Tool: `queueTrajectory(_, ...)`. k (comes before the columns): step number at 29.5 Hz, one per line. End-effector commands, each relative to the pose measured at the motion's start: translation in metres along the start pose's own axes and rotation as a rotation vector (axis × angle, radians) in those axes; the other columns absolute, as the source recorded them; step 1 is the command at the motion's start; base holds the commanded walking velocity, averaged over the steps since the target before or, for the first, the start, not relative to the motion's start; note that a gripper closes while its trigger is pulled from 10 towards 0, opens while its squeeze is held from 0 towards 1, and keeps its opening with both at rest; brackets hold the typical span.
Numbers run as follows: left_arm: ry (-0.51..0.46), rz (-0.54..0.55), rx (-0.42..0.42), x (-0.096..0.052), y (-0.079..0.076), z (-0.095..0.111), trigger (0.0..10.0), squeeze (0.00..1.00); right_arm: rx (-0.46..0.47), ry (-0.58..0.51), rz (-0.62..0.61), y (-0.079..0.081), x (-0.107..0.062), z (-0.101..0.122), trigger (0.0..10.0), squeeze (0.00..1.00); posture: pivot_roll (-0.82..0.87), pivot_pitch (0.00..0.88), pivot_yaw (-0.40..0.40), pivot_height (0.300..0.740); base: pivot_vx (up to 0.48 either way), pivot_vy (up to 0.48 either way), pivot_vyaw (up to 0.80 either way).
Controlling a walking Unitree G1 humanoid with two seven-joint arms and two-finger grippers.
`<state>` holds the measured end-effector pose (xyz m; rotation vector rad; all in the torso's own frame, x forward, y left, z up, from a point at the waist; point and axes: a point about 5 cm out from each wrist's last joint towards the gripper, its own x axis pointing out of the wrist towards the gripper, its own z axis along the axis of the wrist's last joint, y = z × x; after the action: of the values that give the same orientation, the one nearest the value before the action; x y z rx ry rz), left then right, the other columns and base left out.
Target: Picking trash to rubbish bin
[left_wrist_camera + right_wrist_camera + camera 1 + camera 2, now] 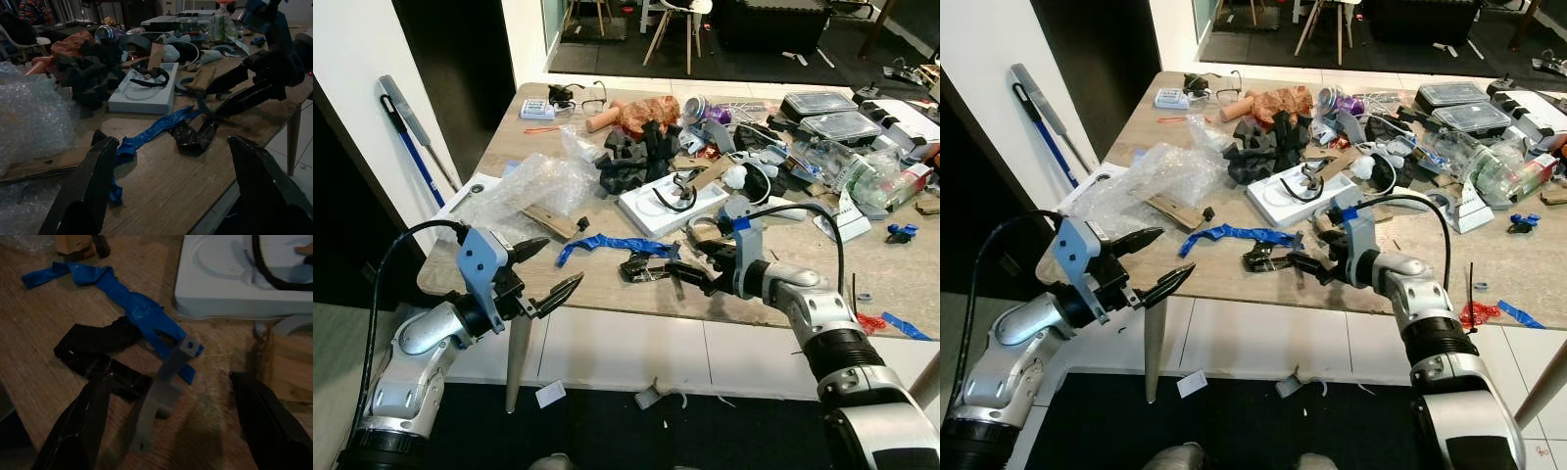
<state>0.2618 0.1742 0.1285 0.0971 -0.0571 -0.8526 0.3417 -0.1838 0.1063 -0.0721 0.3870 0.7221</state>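
Observation:
A crumpled black plastic scrap [641,269] lies near the front edge of the wooden table [607,299]. A blue tape strip [602,243] runs beside it, and a bent grey strip [161,391] is in the air above both. My right gripper [683,274] hovers low over the table just right of the scrap, open, its fingers [83,426] straddling the grey strip and the scrap's end without touching them. My left gripper [564,260] is open with nothing in it, held off the table's front left corner and pointing at the blue tape [156,128].
Bubble wrap [533,191], a white tray [671,206], black foam pieces [636,157] and clear containers [842,127] crowd the table behind. A blue-handled mop [411,147] leans on the left wall. Paper scraps [646,395] lie on the floor by the table leg [517,362].

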Motion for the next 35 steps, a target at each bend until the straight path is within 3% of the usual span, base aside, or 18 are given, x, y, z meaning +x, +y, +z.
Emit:
queueTrajectory(1, 0.010, -0.016, 0.005, 0.001, -0.002, -0.001, 10.0, 0.00, 0.003, 0.018, 0.007, 0.003, 0.000, -0.005, 10.0, 0.00, 0.06, 0.000, -0.004, 0.740, 0.000, 0.000, 0.00)
queueTrajectory(8, 0.013, -0.012, 0.007, 0.000, -0.002, -0.002, 10.0, 0.00, 0.023, 0.064, 0.029, 0.006, 0.000, -0.012, 9.7, 0.00, 0.06, 0.000, -0.004, 0.740, 0.000, 0.000, 0.00)
queueTrajectory(9, 0.013, -0.012, 0.007, 0.000, -0.002, -0.001, 10.0, 0.00, 0.028, 0.073, 0.037, 0.007, 0.000, -0.013, 1.1, 0.00, 0.06, 0.000, -0.004, 0.740, 0.000, 0.000, 0.00)
queueTrajectory(10, 0.013, -0.012, 0.007, 0.000, -0.002, -0.001, 10.0, 0.00, 0.028, 0.073, 0.037, 0.007, 0.000, -0.013, 1.1, 0.00, 0.06, 0.000, -0.004, 0.740, 0.000, 0.000, 0.00)
queueTrajectory(11, 0.013, -0.012, 0.007, 0.000, -0.002, -0.001, 10.0, 0.00, 0.030, 0.078, 0.046, 0.008, 0.000, -0.014, 0.0, 0.00, 0.06, 0.000, -0.004, 0.740, 0.000, 0.000, 0.00)
queueTrajectory(29, 0.016, -0.019, 0.004, -0.001, -0.003, -0.002, 10.0, 0.00, 0.032, 0.095, 0.049, 0.009, 0.000, -0.017, 0.0, 0.00, 0.06, 0.000, -0.004, 0.740, 0.000, 0.000, 0.00)
queueTrajectory(35, 0.014, -0.020, 0.002, -0.001, -0.003, -0.002, 10.0, 0.00, 0.012, -0.008, 0.047, 0.009, -0.001, -0.004, 0.0, 0.00, 0.06, 0.000, -0.004, 0.740, 0.000, 0.000, 0.00)
